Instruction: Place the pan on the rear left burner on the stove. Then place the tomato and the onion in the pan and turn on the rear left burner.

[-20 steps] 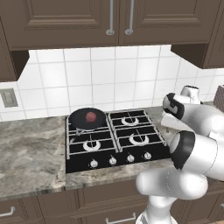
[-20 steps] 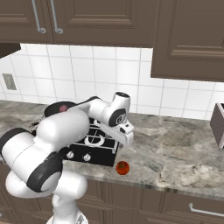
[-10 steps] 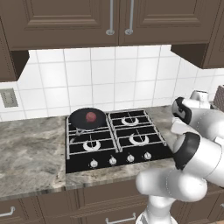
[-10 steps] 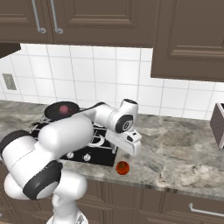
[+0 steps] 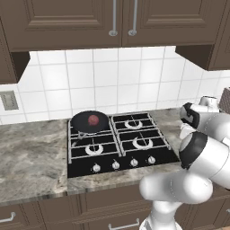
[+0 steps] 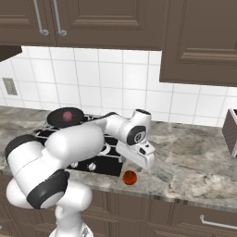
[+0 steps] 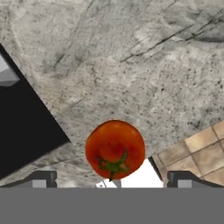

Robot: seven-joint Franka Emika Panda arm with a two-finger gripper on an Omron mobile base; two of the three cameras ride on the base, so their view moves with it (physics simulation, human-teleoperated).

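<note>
The tomato [image 7: 115,149] lies nearest, glossy red-orange with a green stem scar, on the grey marbled counter [image 7: 131,65] close to its front edge and just off the stove's front right corner. In the hand view it sits low and centred between the two dark finger tips [image 7: 41,178], which stand wide apart on either side of it without touching it, so the gripper [image 7: 111,181] is spread wide and holds nothing. The black corner of the stove [image 7: 22,127] fills the left of that view, and brown floor tiles [image 7: 201,153] show past the counter's edge at the lower right.

In the right base view the gripper [image 6: 137,170] hangs just above the tomato [image 6: 130,177], at the end of the white arm [image 6: 92,139] that reaches across the stove's right side.

Further back, the stove [image 5: 119,143] sits in the counter [image 5: 31,157] with its silver knobs [image 5: 116,165] along the front edge. The pan [image 5: 90,121] rests on the rear left burner [image 5: 77,134], its short handle pointing toward the front. The onion [image 5: 93,120], dull reddish-pink, lies inside the pan near its middle; the right base view also shows the onion [image 6: 67,115] in the pan [image 6: 65,117].

White wall tiles [image 5: 112,85] and dark brown cabinets [image 5: 90,22] rise behind.
</note>
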